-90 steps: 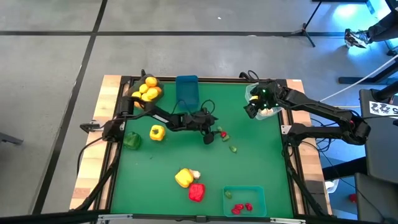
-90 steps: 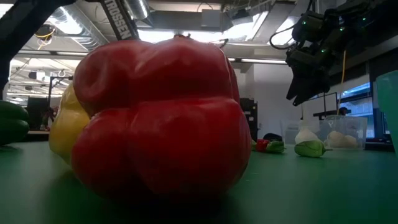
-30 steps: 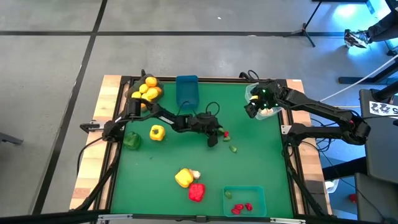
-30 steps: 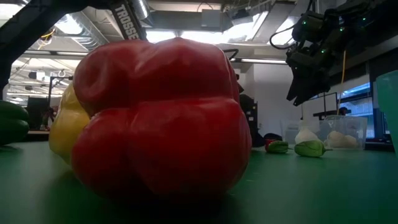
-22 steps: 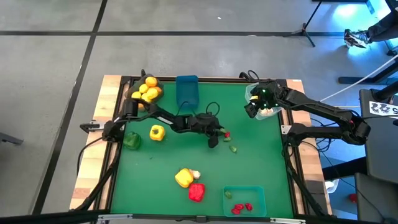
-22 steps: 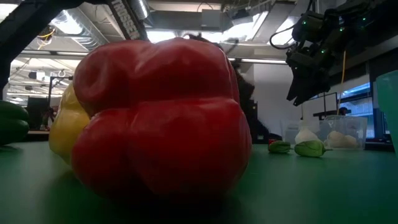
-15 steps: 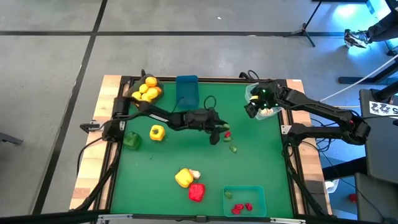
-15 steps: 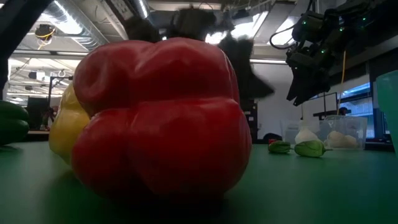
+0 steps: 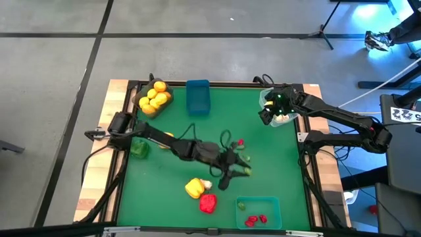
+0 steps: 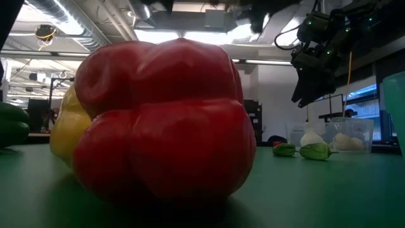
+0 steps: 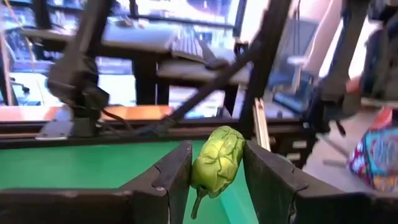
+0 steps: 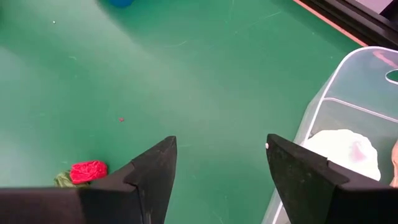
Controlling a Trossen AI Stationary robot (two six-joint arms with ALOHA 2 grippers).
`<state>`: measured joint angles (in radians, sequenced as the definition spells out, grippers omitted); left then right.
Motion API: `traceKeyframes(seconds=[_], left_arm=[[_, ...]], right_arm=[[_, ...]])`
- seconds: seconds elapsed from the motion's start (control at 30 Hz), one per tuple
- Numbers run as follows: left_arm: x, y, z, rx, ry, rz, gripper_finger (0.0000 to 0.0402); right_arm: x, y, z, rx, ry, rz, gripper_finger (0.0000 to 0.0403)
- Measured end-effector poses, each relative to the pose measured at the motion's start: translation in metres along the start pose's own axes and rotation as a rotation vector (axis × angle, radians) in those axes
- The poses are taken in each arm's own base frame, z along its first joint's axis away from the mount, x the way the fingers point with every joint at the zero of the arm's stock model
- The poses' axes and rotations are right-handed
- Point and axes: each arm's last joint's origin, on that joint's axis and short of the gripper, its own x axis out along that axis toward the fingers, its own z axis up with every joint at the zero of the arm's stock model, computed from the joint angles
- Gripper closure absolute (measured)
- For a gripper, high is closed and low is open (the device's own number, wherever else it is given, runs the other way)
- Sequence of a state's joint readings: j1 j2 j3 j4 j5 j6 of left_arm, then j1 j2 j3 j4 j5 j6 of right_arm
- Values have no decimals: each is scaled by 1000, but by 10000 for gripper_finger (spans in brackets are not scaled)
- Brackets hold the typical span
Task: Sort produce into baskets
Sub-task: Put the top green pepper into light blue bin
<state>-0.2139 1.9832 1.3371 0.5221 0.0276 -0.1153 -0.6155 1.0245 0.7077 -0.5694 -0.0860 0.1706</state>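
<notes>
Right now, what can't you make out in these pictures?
- Low view: the red pepper fills the frame, hiding most of the table.
- High view: the left gripper covers whatever it holds.
- Right wrist view: the clear bin is cut off at the edge.

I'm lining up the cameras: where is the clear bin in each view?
High view: clear bin at the green mat's upper-right corner.
Low view: clear bin far right, in the background.
Left wrist view: not in it.
Right wrist view: clear bin partly cut off by the frame.
Shared landmark: the white garlic-like piece inside it.
</notes>
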Motion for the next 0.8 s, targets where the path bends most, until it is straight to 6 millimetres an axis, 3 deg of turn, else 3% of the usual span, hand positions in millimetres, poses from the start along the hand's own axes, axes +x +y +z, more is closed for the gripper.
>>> traceKeyframes(seconds=[0.17,0.3,0.5,0.67,0.8], left_arm=[[31,-27,22,63,39,-24,263],[54,-40,28,65,67,-43,263],[77,-60,15,32,72,-92,263],[88,-76,-12,29,125,-126,262],[89,-75,-20,-37,177,-116,262]], right_arm=[[0,0,0,-3,-1,0,159],[0,0,0,-14,0,0,159],[0,0,0,-21,1,3,159],[0,0,0,-21,1,3,159],[0,0,0,-21,2,3,159]])
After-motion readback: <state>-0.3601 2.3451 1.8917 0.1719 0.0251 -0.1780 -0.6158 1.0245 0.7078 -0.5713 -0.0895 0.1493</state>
